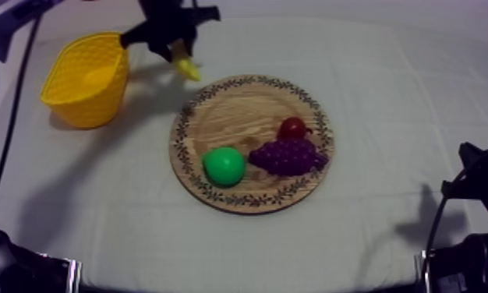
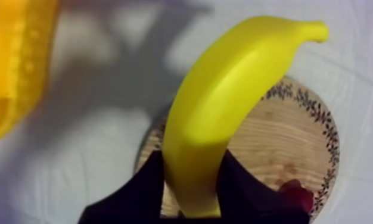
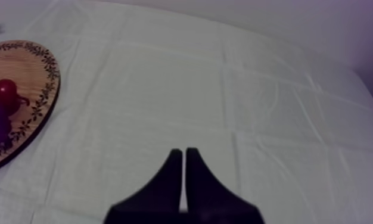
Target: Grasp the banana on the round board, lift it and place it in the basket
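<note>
Over the table (image 1: pixel 387 101), our left pincer (image 1: pixel 177 53) holds the banana (image 1: pixel 187 68) firmly in the air, between the yellow basket (image 1: pixel 91 105) and the wooden board (image 1: pixel 231 117). Our right pincer (image 3: pixel 184 156) is closed on nothing, near the edge of the board.

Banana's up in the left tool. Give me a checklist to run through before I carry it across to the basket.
1. Grip: the left tool is shut round the banana's lower end. Ok.
2. Banana lifted off the board. Ok.
3. Banana over the basket: it hangs between board and basket, short of the rim. Not ok.
4. Basket mouth faces up. Ok.
5. Right tool out of the way: shut, over the cloth beside the board. Ok.
6. Pear, grapes and small red fruit lie on the board. Ok.
</note>
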`<state>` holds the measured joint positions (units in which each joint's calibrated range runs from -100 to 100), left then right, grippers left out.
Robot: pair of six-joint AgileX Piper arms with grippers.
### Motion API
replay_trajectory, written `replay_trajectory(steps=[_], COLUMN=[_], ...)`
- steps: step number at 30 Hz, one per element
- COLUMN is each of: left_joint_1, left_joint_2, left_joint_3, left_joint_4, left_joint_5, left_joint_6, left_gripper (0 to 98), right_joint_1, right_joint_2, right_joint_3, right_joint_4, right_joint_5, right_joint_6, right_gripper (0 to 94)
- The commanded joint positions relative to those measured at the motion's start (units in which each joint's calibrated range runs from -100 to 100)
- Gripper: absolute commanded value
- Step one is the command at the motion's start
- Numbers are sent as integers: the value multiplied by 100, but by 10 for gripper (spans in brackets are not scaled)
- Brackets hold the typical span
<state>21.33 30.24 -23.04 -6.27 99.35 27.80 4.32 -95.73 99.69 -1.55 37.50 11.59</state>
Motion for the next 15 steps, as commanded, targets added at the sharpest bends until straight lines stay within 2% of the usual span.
replay_trajectory(steps=[1,15], left_joint_1=[-232,-1526], left_joint_2=[-410,-1280], left_joint_3=[81,881], left_joint_4=[-52,-395], left_joint_5=[7,33], left_joint_6=[-31,-246], left_gripper=[280,281], right_joint_1=[-3,-3], right_joint_2=[-2,-2], right_joint_3=[-3,-3], right_joint_4=[1,1], right_joint_5=[-8,-8], right_joint_6=[1,1], right_gripper=[3,3])
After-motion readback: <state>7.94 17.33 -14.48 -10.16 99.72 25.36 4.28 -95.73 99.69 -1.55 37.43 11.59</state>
